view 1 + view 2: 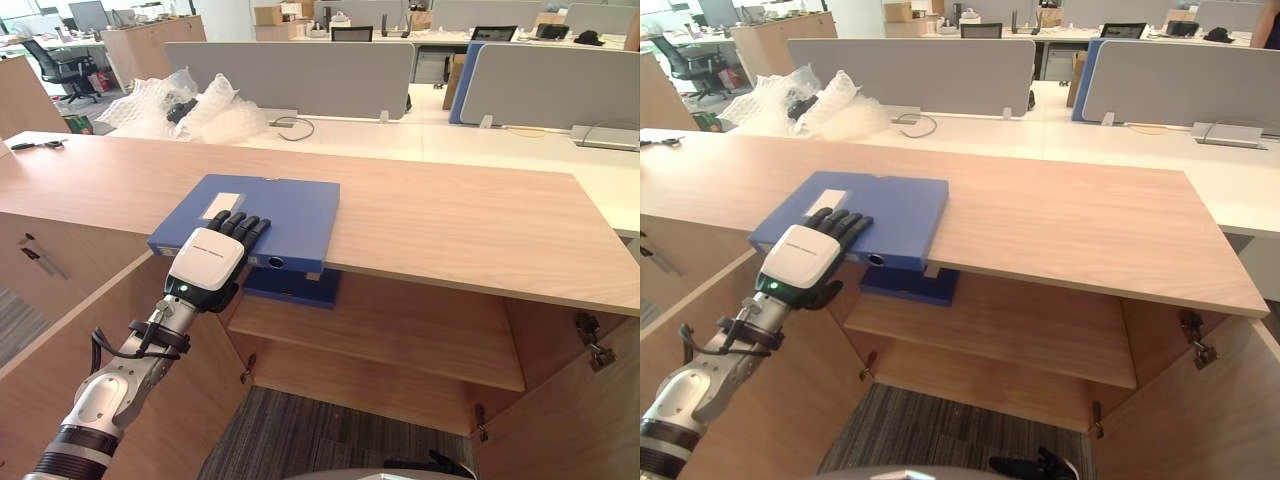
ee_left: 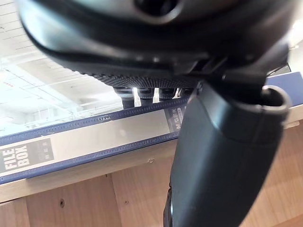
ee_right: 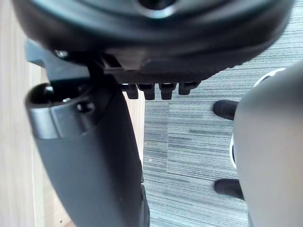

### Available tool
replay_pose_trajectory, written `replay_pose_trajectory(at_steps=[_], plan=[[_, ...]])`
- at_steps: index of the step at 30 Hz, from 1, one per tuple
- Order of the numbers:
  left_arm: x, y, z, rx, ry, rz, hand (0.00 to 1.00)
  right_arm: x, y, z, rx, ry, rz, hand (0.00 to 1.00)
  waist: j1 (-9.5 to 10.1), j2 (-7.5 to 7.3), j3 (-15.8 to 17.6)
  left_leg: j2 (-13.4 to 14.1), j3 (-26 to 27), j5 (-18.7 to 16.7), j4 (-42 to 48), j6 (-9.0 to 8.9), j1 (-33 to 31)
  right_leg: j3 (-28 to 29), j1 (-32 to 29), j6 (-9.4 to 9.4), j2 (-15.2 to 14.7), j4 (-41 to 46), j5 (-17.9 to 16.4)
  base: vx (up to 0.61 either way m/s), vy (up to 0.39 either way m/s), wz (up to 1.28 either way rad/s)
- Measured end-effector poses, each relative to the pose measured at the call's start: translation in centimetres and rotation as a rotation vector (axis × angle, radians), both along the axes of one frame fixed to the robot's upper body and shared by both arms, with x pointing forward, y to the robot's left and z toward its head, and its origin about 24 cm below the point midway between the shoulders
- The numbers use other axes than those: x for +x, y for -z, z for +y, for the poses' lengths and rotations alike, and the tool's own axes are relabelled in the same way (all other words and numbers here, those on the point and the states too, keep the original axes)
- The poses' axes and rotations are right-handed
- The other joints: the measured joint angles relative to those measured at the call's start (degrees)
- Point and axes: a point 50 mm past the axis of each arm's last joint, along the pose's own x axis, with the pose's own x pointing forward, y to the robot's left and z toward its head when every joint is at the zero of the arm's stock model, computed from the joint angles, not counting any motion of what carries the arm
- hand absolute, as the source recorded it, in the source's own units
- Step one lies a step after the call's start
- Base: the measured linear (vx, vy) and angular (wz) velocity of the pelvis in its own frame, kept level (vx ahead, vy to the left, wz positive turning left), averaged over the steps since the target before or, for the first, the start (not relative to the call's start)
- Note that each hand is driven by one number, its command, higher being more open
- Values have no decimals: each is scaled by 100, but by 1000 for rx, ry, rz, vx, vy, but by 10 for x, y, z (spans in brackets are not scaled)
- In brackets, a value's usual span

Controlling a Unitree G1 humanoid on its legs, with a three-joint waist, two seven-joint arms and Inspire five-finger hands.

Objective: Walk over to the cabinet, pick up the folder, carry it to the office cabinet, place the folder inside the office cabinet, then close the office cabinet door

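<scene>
A blue folder (image 1: 275, 205) lies flat on the wooden cabinet top (image 1: 450, 220), its labelled spine (image 2: 94, 137) jutting a little over the front edge. My left hand (image 1: 207, 262) rests on the folder's near end, straight fingers (image 1: 845, 225) laid on its cover, the thumb (image 2: 213, 156) standing below and in front of the spine. It is open. Under the top, a second dark blue folder (image 1: 292, 285) sits on the inner shelf (image 1: 400, 330). My right hand (image 3: 94, 156) hangs open over grey carpet, holding nothing.
Both cabinet doors stand open: one at my left (image 1: 150, 400), one at the right (image 1: 580, 420). Scissors (image 1: 35, 145) lie on the top's far left. Bubble wrap (image 1: 190, 105) and grey desk partitions (image 1: 300, 75) stand behind.
</scene>
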Motion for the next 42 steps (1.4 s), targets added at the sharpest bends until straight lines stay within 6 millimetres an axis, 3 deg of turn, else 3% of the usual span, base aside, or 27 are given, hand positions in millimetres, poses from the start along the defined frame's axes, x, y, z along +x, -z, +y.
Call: replay_pose_trajectory(at_steps=[3, 11, 19, 22, 26, 27, 28, 31, 33, 36, 40, 42], plan=[[12, -11, -4, 9, 12, -56, 0, -1, 0, -2, -4, 18, 1, 100, -7, 15, -20, 0, 3, 0, 0, 0, 9, 2, 9, -5, 0, 0, 9, 0, 0, 0], [19, -9, 5, 13, -42, -90, 0, -1, -1, -5, -19, 29, 1, 100, -101, 33, -75, 6, 18, 38, -5, -11, 39, 25, 12, -17, 2, -6, 66, -40, 5, -1], [22, 1, 0, -44, -93, -90, 0, -1, -1, -6, -26, 22, 6, 100, -174, 2, -74, 11, 26, 86, -52, -9, 60, 40, 4, -7, 4, -23, 99, -24, 6, -1], [9, 0, -9, -141, -119, -110, 0, 0, -1, -5, -24, 12, 1, 100, -188, -2, -58, 9, 30, 89, -76, -8, 60, 45, -6, -6, 1, -23, 100, 5, 3, -1], [-33, -15, -47, -463, -57, -186, 0, 5, -2, 2, -25, -36, -29, 100, -140, -66, -7, 15, 120, 83, -62, -12, -74, 142, -161, -5, -6, -5, 101, 14, 7, -11], [-50, -27, -54, -658, -11, -211, 0, 11, -7, 6, -20, -46, -91, 100, -131, -47, 17, 15, 164, 78, -54, -8, -121, 189, -230, -4, -2, -4, 107, 36, 16, -17], [-56, -32, -55, -727, 1, -224, 0, 15, -10, 8, -20, -54, -126, 100, -155, -29, 38, 16, 175, 74, -53, -4, -121, 202, -236, -4, -1, -3, 107, 22, 10, -15], [-75, -50, -47, -1077, 61, -280, 0, 31, -34, 18, -5, -48, -319, 100, -227, 57, 37, 51, 294, 41, -43, -14, -149, 324, -319, -11, 19, -3, 111, 9, 7, -21], [-90, -56, -31, -1398, 91, -330, 0, 52, -65, 28, -3, -33, -513, 100, -345, 79, 59, 115, 388, -53, 82, -24, -229, 429, -410, -31, 47, -4, 121, -8, 5, -26], [-101, -45, -22, -1632, 79, -314, 0, 67, -100, 35, -27, 34, -697, 100, -366, -6, 116, 170, 515, -148, 203, -67, -252, 559, -428, -65, 112, -4, 117, 13, 0, -24], [-106, -43, -18, -1851, 121, -339, 0, 74, -128, 29, -104, 94, -815, 100, -363, -93, 99, 211, 642, -165, 220, -86, -282, 653, -502, -76, 140, -2, 119, 32, 2, -17], [-108, -41, -18, -1943, 133, -352, 0, 74, -139, 26, -137, 131, -856, 100, -378, -67, 115, 230, 768, -190, 243, -98, -218, 787, -498, -79, 139, 0, 116, 38, 21, -27]])
